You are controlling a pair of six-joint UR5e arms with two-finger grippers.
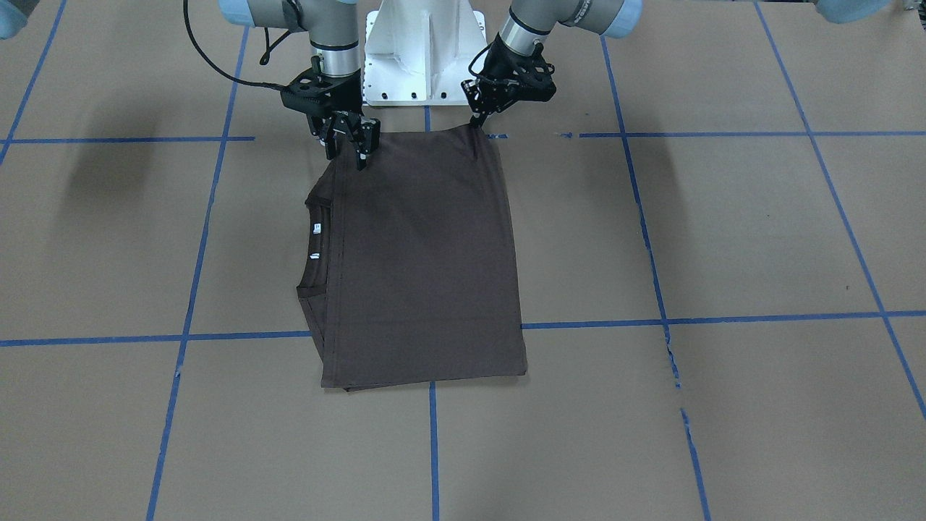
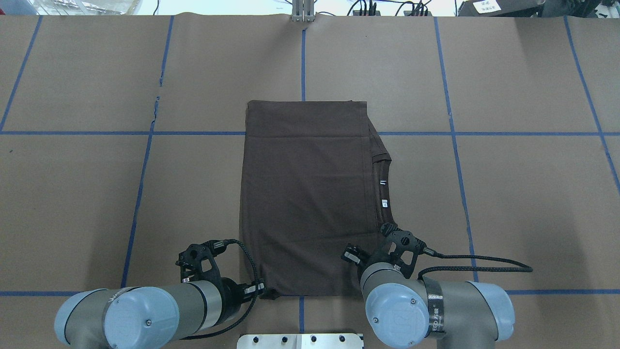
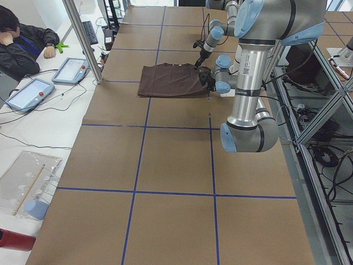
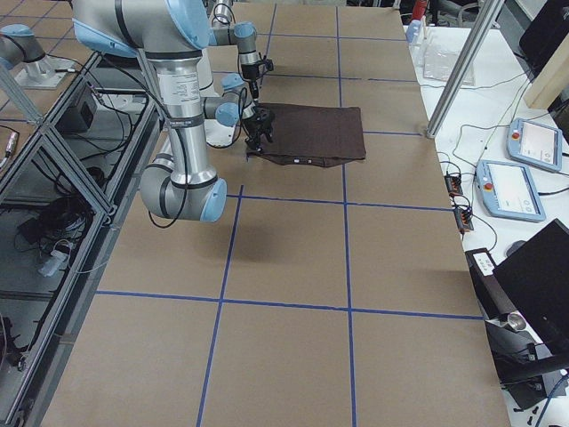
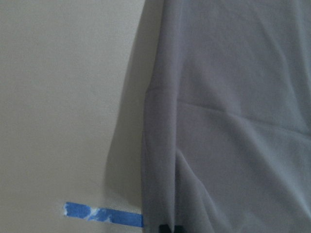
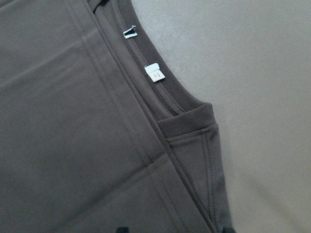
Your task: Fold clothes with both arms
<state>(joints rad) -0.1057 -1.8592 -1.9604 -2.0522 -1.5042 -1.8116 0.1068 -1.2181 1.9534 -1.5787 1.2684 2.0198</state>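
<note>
Tabletop [image 1: 651, 434]: in the front-facing view its brown paper, crossed by blue tape lines [image 1: 434, 449], fills the bottom of the frame nearest the lens.
T-shirt [image 1: 427, 260]: a dark brown folded rectangle lying flat at centre frame, with the collar [image 1: 311, 250] and white neck tags [image 1: 316, 229] along its left edge.
Right gripper [image 1: 347, 159]: at the shirt's top-left corner, jaws spread just over the cloth and pinching nothing.
Left gripper [image 1: 476, 123]: at the top-right corner, jaws pressed together on the cloth, which rises there to a small peak.
Pedestal [image 1: 425, 58]: white, at top centre between the two grippers.
Overhead view: the shirt sits at centre with the collar on its right edge. The left arm [image 2: 145, 310] lies at lower left with its jaws at the shirt's lower-left corner. The right arm [image 2: 436, 305] is at lower right, its jaws visible just beyond its wrist.
Left-side view: the near arm fills the upper right and the shirt lies beyond it at upper centre. A person [image 3: 19, 41] sits at upper left beside two control pads [image 3: 70, 70].
Right-side view: the near arm stands at upper left and the shirt is at upper centre.
Left wrist view: cloth fills the right half and gathers to a dark jaw tip at the bottom edge.
Right wrist view: collar and tags are at upper centre. Two jaw tips at the bottom edge stand well apart.
</note>
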